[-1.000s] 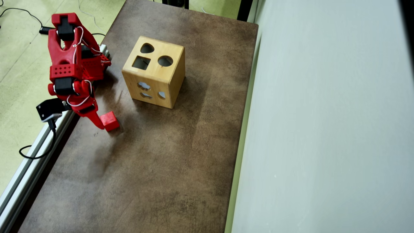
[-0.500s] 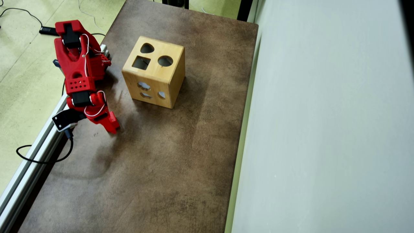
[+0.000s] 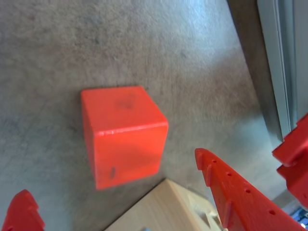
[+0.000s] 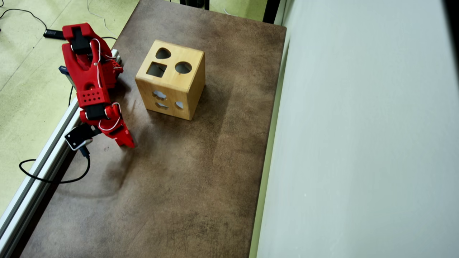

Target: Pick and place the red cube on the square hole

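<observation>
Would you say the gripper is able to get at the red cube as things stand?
Probably yes. In the wrist view the red cube sits on bare table, untouched, with the open gripper just short of it. The wooden box lies close by but not between them.

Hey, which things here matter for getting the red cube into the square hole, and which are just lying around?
For the job:
red cube
gripper, open
square hole
wooden box

Just there:
round hole
teardrop hole
metal rail along the table edge
</observation>
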